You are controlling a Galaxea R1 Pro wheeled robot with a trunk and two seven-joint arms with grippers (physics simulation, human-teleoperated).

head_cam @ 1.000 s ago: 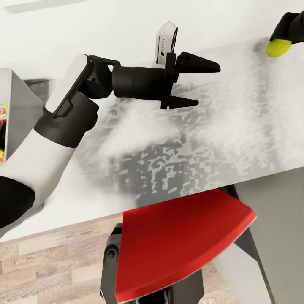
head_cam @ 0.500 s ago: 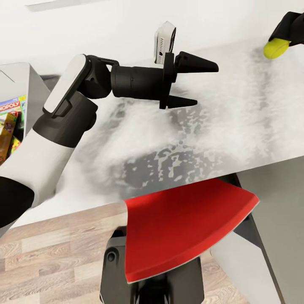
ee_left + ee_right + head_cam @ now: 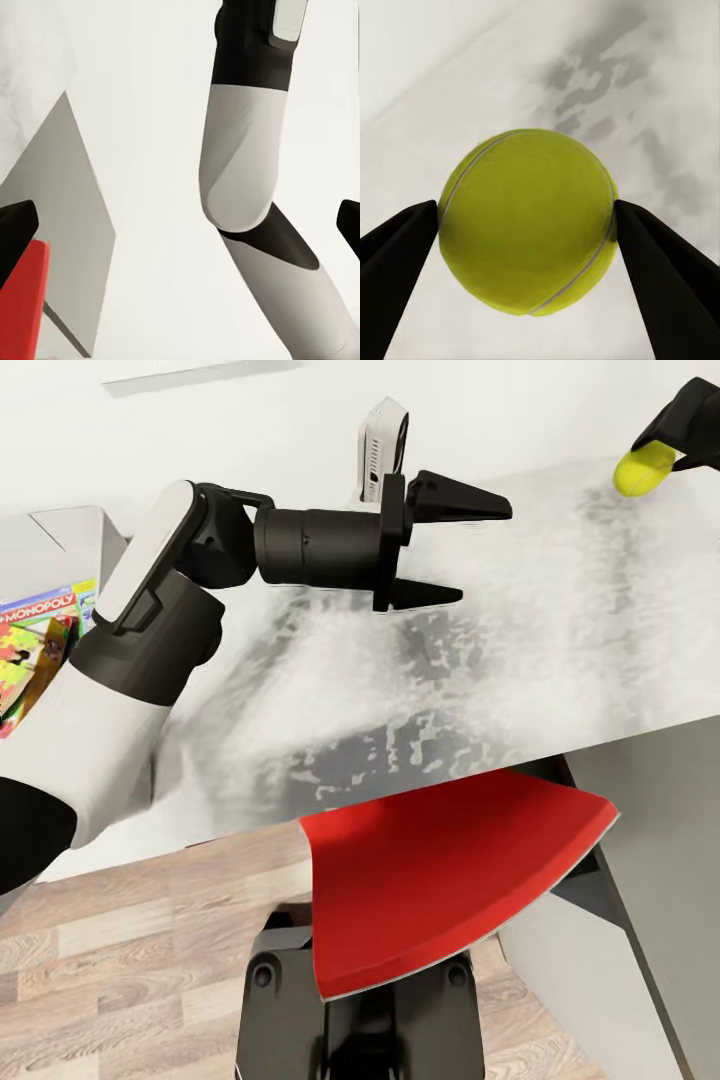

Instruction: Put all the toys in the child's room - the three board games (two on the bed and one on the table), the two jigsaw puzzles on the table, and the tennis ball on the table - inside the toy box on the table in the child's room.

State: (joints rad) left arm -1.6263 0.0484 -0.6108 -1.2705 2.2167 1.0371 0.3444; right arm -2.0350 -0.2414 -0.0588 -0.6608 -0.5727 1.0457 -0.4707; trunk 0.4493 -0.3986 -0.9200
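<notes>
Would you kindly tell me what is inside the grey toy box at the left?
Inside the grey toy box, a Monopoly board game lies over colourful pieces, perhaps jigsaws. The white left arm and the picture's edge hide the rest.

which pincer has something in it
The right pincer: its fingers press both sides of the tennis ball. The left pincer hangs open over the table with nothing between its fingers.

The tennis ball [image 3: 645, 467] is held over the table's [image 3: 560, 650] far right; a board game [image 3: 40, 622] (partly hidden) lies far left.
</notes>
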